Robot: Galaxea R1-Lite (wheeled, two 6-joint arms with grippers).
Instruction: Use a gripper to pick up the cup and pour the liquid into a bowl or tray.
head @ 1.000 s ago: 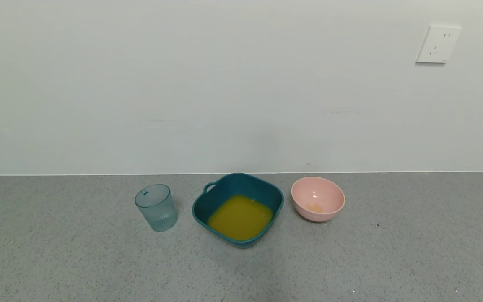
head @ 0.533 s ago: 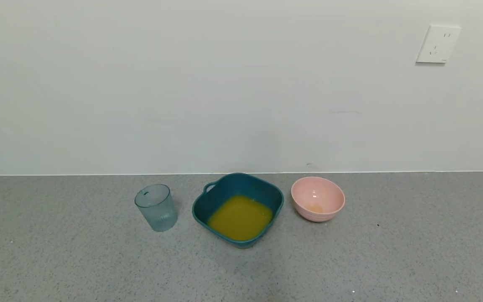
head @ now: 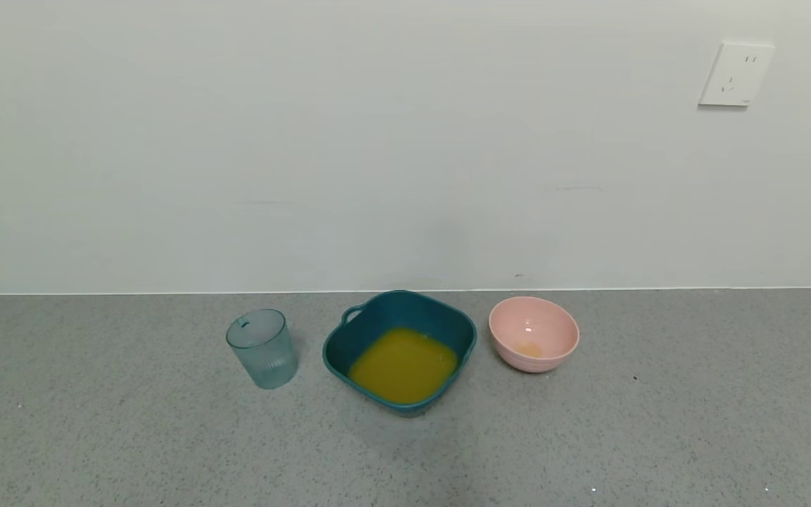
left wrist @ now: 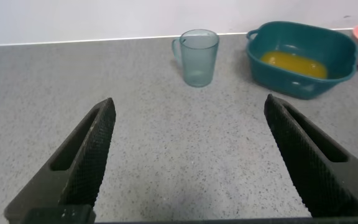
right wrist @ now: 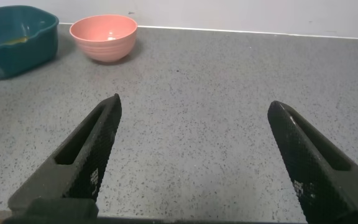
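Note:
The pale blue-green ribbed cup [head: 262, 348] stands upright and looks empty on the grey counter, left of the dark teal basin [head: 400, 310]. Orange-yellow liquid [head: 403, 365] lies in the basin. In the left wrist view the cup [left wrist: 199, 57] and the basin [left wrist: 303, 45] stand well ahead of my left gripper [left wrist: 189, 107], which is open and empty. My right gripper [right wrist: 194, 106] is open and empty over bare counter, with the basin [right wrist: 16, 43] far off. Neither gripper shows in the head view.
A round pink bowl [head: 533, 334] with a small orange smear stands right of the basin; it also shows in the right wrist view [right wrist: 103, 37]. A white wall with a socket [head: 735, 73] backs the counter.

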